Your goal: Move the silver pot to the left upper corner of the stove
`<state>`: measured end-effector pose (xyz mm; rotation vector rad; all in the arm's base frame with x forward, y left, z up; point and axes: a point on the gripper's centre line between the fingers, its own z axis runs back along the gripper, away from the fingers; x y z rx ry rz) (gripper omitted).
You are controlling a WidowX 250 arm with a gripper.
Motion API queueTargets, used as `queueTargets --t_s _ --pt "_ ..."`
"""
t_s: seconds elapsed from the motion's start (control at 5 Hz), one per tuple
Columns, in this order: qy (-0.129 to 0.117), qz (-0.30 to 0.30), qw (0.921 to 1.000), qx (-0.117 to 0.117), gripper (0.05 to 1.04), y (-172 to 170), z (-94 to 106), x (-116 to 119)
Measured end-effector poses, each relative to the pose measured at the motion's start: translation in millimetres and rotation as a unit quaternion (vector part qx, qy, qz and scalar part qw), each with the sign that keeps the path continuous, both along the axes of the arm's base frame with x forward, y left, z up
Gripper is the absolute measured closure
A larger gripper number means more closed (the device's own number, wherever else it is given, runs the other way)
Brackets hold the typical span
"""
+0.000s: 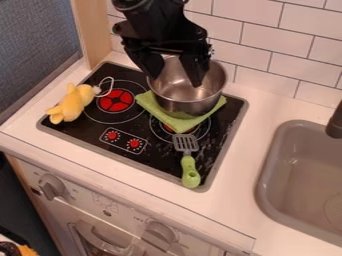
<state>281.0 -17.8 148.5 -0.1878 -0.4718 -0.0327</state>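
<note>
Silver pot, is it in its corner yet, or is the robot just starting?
Just starting, it seems. Done: the gripper is at the pot. In hand: nothing, it seems; the fingers are spread apart. Left: gripping the pot, which sits on the green cloth at the stove's right side, and moving it to the left upper corner.

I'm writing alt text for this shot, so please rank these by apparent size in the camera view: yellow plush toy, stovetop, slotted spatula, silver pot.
Largest to smallest:
Stovetop
Silver pot
Yellow plush toy and slotted spatula: too alike to rank.
</note>
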Motion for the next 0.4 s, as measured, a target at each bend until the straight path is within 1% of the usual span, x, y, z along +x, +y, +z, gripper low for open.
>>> queueTargets --t_s 0.2,0.4 --pt "0.011 0.001 0.9999 -0.004 0.083 -1 -6.0 -1" --pt "0.029 0.031 0.999 -0.013 0.083 16 -22.5 9"
